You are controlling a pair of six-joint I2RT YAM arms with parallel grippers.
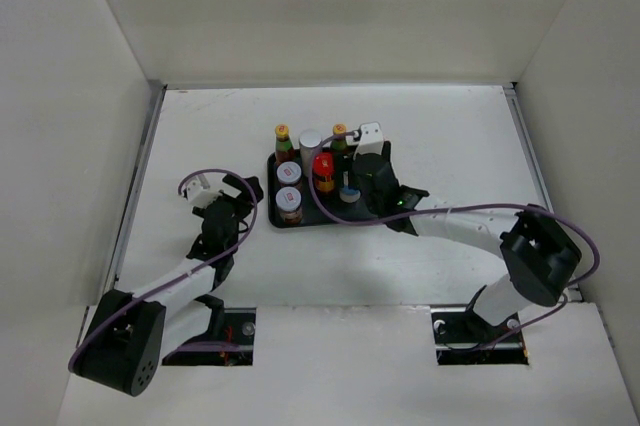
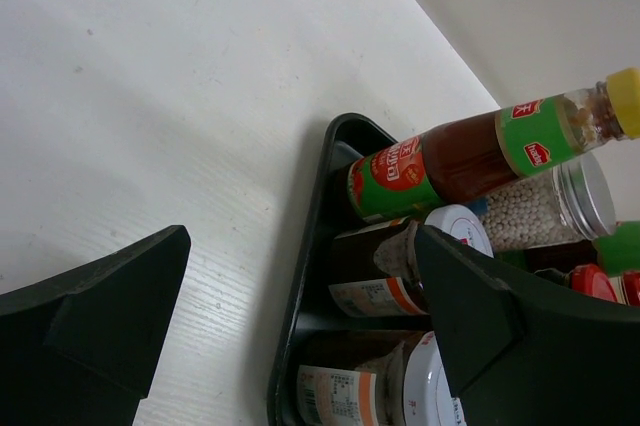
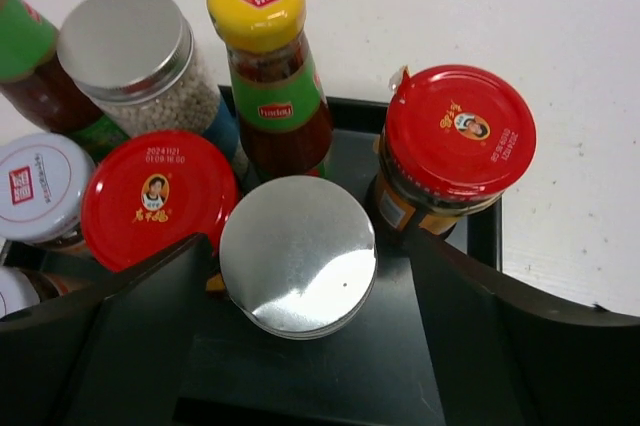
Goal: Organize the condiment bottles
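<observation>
Left pincer point(image 2: 300, 246) hangs released and empty over bare worktop point(image 2: 150, 96), just beside the left rim of the black tray point(image 1: 320, 216). Right pincer point(image 3: 310, 266) is spread too, its fingers point(image 3: 470, 326) on either side of a silver-lidded jar point(image 3: 297, 254), apparently not pressing it. The condiment bottles point(image 1: 339, 136) stand in the tray. Two yellow-capped sauce bottles point(image 1: 282, 138) and a grey-capped cylinder point(image 1: 310, 140) line the far side, white-lidded jars point(image 1: 289, 174) stand at left, and red-lidded jars point(image 3: 155, 194) flank the silver one.

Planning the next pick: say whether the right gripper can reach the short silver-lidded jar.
Probably yes: the right gripper hangs open over the short silver-lidded jar, though red-lidded jars stand close on either side.
</observation>
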